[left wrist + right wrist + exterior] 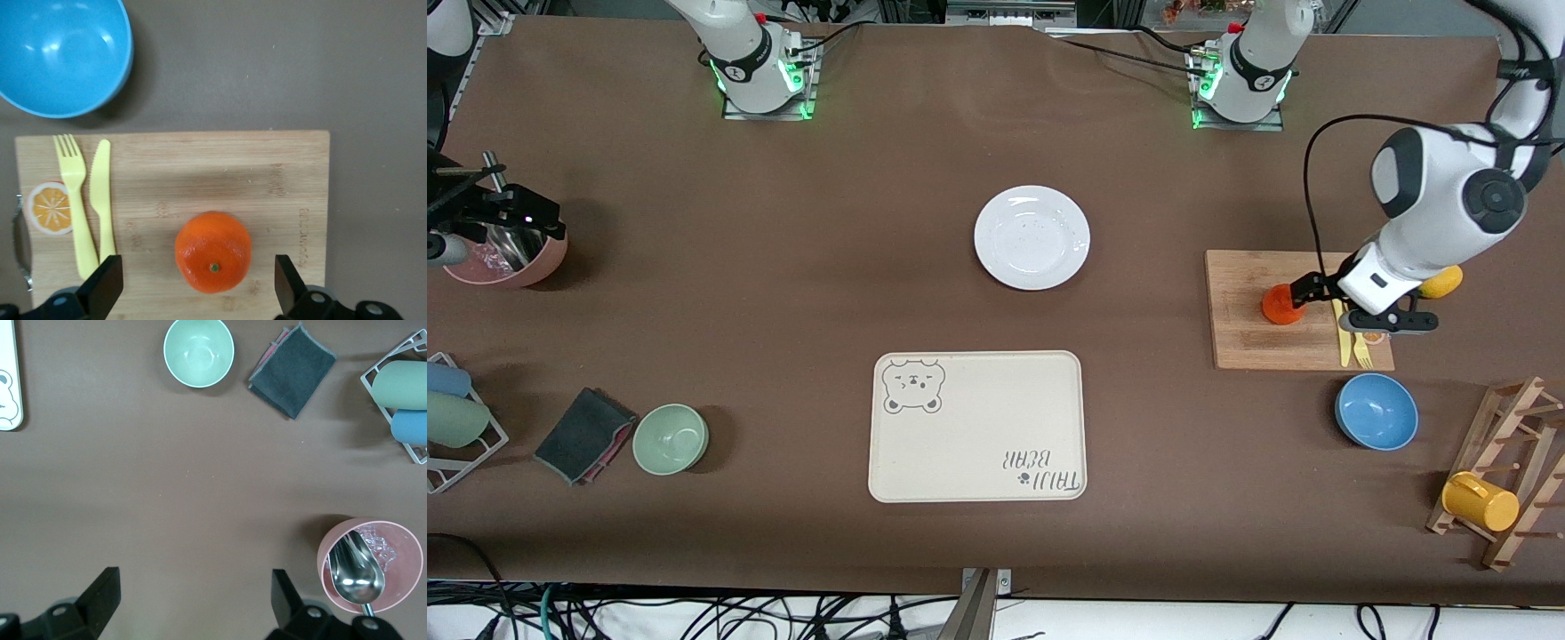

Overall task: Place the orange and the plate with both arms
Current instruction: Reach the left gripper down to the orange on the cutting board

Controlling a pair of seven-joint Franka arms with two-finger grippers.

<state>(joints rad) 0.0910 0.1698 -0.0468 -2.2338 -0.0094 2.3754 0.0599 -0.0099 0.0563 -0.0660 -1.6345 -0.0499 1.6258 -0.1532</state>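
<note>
The orange (1280,304) (213,252) sits on a wooden cutting board (1254,342) (267,173) toward the left arm's end of the table. My left gripper (1305,292) (197,283) is open over it. Its two black fingers (105,287) stand on either side of the fruit with a gap on each side. The white plate (1032,237) lies in the middle of the table, farther from the front camera than the bear-printed tray (976,427). My right gripper (529,218) (195,593) hangs open and empty over bare table at the right arm's end.
A yellow fork and knife (90,200) and an orange-slice picture share the board, with a lemon (1440,283) beside it. A blue bowl (1376,411) and a mug rack (1507,471) stand nearer the camera. A pink bowl with a spoon (370,563), green bowl (670,438), cloth (585,434) and cup rack (449,418) sit by the right arm.
</note>
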